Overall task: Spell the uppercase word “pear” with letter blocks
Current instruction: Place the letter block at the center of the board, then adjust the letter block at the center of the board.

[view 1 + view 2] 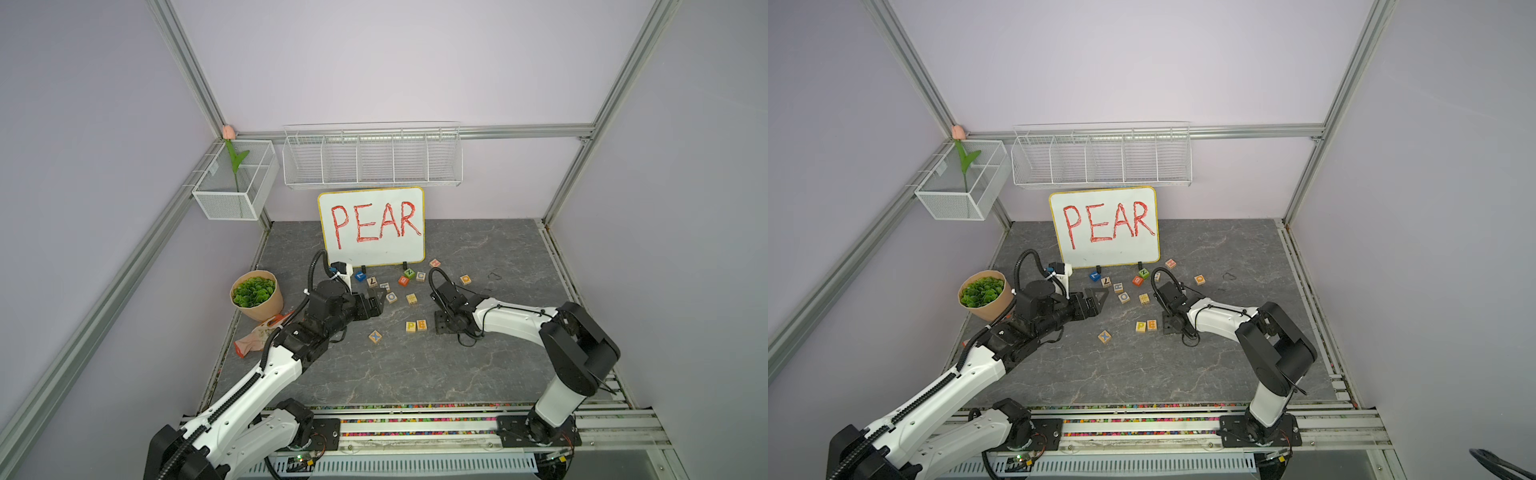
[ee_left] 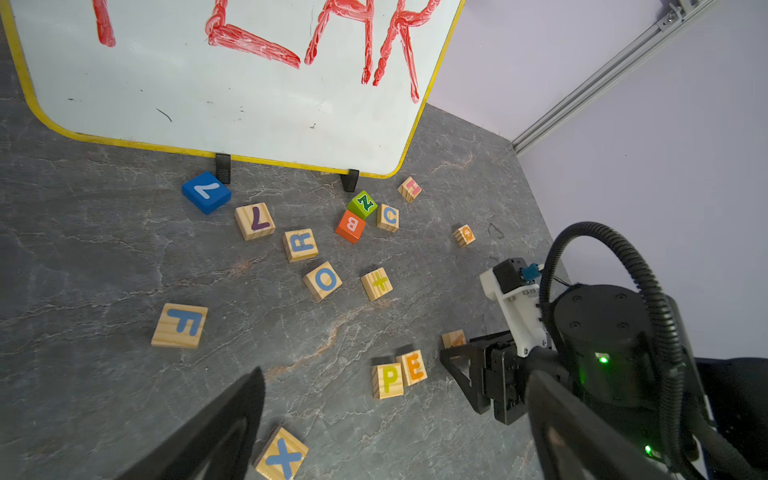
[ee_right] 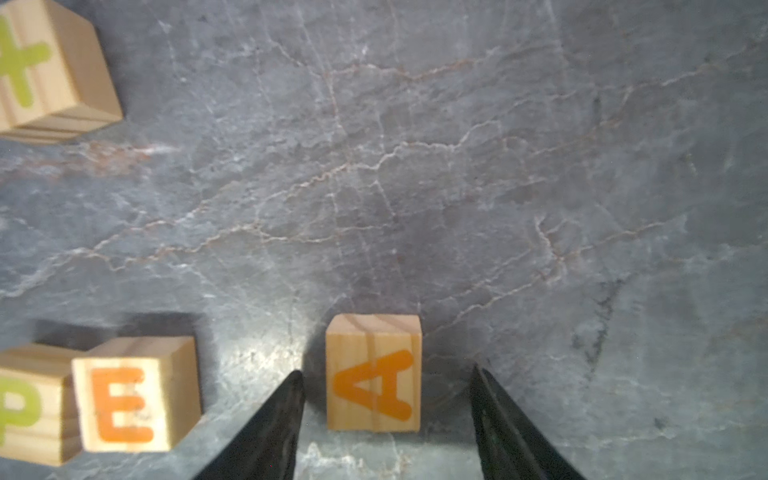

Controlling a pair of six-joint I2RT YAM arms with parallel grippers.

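Wooden A block (image 3: 373,372), hidden from above, sits between the right pincer's (image 3: 386,370) spread jaws; left pincer (image 1: 1100,301) gapes empty.

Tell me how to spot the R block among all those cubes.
Find the whiteboard lettered PEAR at the back. Just in front of it, the R block sits between a wooden 7 block and an O block. Only it shows a blue R.
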